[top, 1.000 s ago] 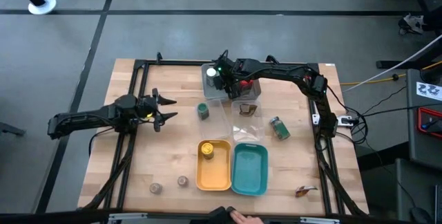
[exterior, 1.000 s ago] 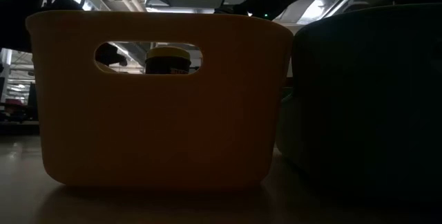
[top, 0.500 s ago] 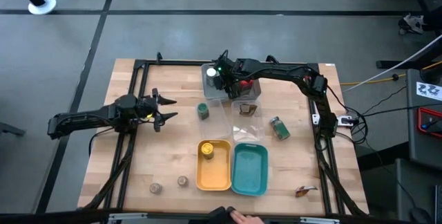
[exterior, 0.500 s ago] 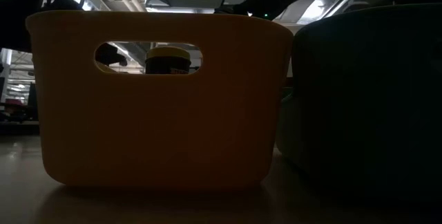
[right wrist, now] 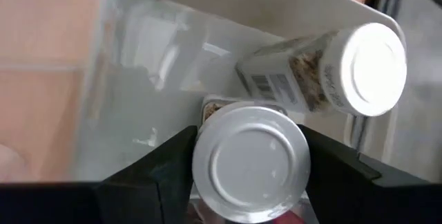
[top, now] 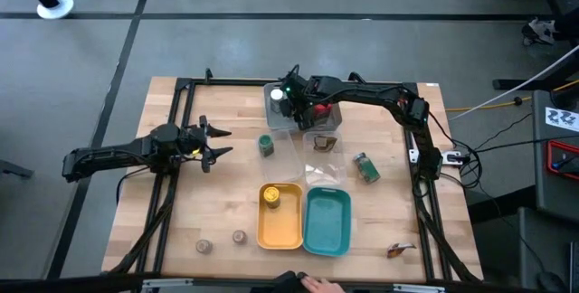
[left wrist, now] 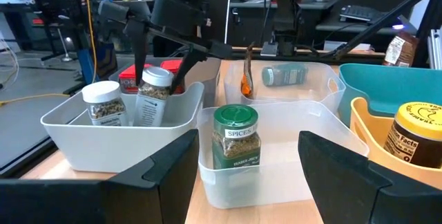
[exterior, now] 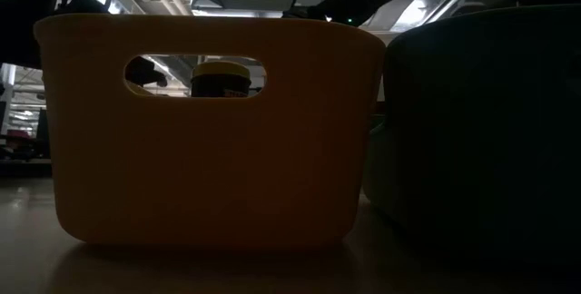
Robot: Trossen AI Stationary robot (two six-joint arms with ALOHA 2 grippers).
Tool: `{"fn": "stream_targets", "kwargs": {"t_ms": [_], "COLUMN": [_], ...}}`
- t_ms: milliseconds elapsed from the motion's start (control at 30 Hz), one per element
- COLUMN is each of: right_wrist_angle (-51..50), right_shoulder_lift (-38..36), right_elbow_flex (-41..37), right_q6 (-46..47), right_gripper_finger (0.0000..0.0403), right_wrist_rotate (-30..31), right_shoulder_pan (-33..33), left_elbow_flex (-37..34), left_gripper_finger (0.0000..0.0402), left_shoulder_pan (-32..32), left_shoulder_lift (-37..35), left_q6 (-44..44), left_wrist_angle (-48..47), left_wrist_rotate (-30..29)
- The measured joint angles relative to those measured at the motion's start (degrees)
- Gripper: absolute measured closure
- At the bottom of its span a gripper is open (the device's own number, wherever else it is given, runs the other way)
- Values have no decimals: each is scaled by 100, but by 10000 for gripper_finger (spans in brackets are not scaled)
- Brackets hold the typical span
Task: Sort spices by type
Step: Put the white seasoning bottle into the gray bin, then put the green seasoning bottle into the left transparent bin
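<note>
Your right tool (right wrist: 250,156) sits over the grey tray (left wrist: 83,131) at the tabletop's far side, clenched on a silver-lidded jar (right wrist: 250,160) standing inside that tray. A white-lidded jar (right wrist: 331,72) is just beside it in the same tray, with a red box (left wrist: 135,77) behind. Your left tool (top: 210,144) waits released, well apart from the grey tray, facing a green-lidded jar (left wrist: 235,136) in the clear tray (left wrist: 276,175) next to it
</note>
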Motion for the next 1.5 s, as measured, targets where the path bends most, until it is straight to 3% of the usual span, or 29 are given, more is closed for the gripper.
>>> {"fn": "stream_targets", "kwargs": {"t_ms": [267, 500, 900, 1233, 1367, 1500], "right_wrist_angle": [-24, -103, -2133, -4955, -5092, -5107], "right_shoulder_lift": [-4, -9, -35, -63, -292, -553], "right_elbow_flex": [2, 61, 1731, 3324, 3237, 3215], "right_q6": [237, 231, 374, 2616, 3497, 4369], "right_gripper_finger": [122, 87, 93, 94, 94, 94], "right_wrist_rotate": [-142, 237, 583, 698, 261, 211], "right_shoulder_pan": [-87, -72, -72, -70, -70, -66], "left_elbow_flex": [0, 0, 0, -2, -2, -2], "left_gripper_finger": [169, 169, 169, 169, 169, 169], "left_shoulder_pan": [1, 2, 2, 1, 1, 2], "left_shoulder_lift": [0, 0, 0, 0, 0, -1], "left_q6": [-26, -25, -15, -24, -9, -3], "left_wrist_angle": [-2, -2, -4, -4, -4, -4], "left_wrist_rotate": [0, 0, 0, 0, 0, 0]}}
